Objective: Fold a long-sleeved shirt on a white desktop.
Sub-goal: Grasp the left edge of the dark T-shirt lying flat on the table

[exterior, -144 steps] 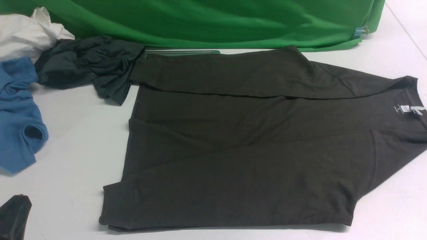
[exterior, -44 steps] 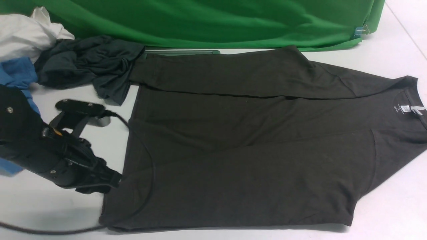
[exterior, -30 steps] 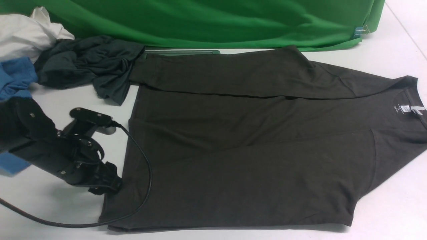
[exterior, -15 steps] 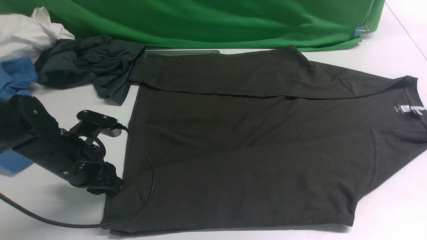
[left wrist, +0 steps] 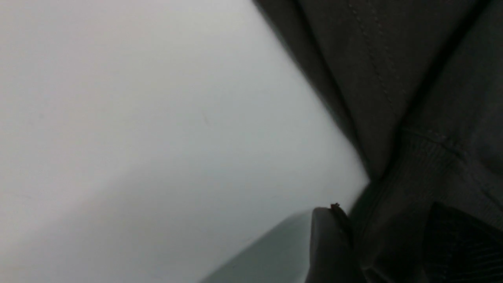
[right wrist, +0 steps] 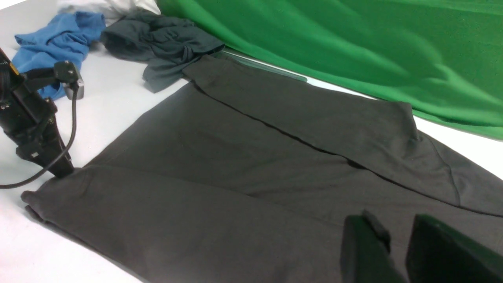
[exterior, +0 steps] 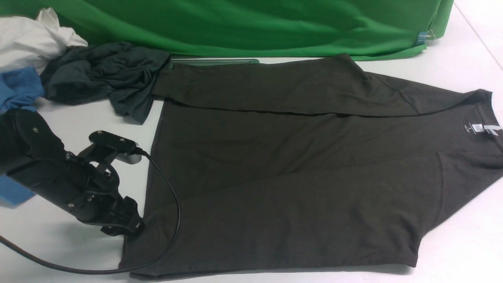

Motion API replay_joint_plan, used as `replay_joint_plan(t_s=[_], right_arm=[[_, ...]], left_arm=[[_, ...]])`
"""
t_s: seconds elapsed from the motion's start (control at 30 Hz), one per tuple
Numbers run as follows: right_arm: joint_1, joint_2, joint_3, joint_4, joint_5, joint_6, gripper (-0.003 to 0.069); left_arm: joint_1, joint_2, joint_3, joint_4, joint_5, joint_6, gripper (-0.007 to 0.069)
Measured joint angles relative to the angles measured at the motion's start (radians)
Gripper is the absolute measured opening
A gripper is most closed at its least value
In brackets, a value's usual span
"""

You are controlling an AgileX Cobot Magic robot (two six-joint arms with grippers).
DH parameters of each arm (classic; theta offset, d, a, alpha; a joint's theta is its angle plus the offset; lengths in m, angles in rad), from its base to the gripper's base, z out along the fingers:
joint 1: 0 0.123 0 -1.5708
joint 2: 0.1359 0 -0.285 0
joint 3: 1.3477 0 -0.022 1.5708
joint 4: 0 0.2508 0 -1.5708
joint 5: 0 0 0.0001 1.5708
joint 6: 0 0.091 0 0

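Since the earlier frames the left arm has come into the front view, and its left gripper now sits at the near left hem corner of the long-sleeved shirt. The shirt lies flat across the middle of the white surface, neck to the right and both sleeves already laid over the body. In the left wrist view the fingers stand on either side of the ribbed hem, but I cannot tell whether they are clamped on it yet. The right gripper hovers over the near right part of the shirt, its fingers partly open and holding nothing. The step in hand looks like securing the hem for the crosswise fold. It would go best with all layers pinched together, and the black cable hanging above that corner kept from dragging the cloth.
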Motion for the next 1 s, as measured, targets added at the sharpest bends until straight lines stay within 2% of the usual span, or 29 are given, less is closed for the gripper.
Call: replay_joint_plan(t_s=[0.7,0.9,0.93,1.0], right_arm=[[0.0,0.0,0.0,0.0,0.002,-0.001,0.0167],[0.0,0.0,0.0,0.0,-0.003,-0.001,0.0167],[0.0,0.0,0.0,0.0,-0.005,-0.001,0.0167],[0.0,0.0,0.0,0.0,-0.005,-0.001,0.0167]], left_arm=[[0.0,0.033,-0.003,-0.001,0.016,-0.002,0.0281],[0.0,0.028,-0.003,0.003,0.036,-0.036,0.0144],[0.0,0.023,-0.003,0.009,0.04,-0.037,0.0088],[0.0,0.02,-0.003,0.011,0.041,-0.038,0.0046]])
